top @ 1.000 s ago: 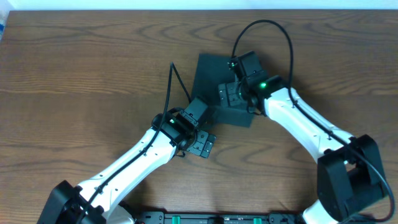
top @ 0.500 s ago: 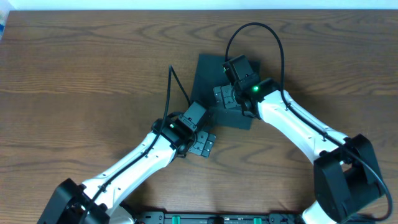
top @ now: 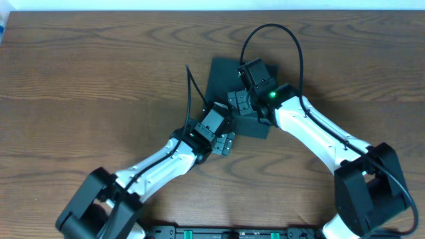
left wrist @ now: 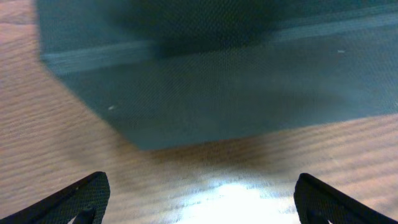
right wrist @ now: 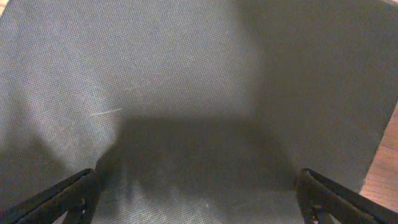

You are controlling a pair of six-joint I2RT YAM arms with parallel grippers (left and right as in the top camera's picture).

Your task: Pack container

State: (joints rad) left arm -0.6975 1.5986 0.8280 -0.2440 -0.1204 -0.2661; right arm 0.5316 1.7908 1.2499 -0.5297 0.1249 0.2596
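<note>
The container is a dark square box lying at the middle of the wooden table, its top flat and dark. My left gripper is open at the box's near left corner, low over the wood. In the left wrist view the container fills the upper half, a seam running across it, with bare wood between my left gripper's spread fingertips. My right gripper hangs open over the box's near half. In the right wrist view the container's top lies under my right gripper, with nothing held.
The brown wooden table stretches all around the box. Black cables loop above the right arm and over the box's left side. Both arm bases stand at the front edge. A bluish object shows at the far left edge.
My left arm has swung right and forward, bringing its gripper up to the box's near corner. My right gripper shifted slightly left over the box, then held still. Both stayed open.
</note>
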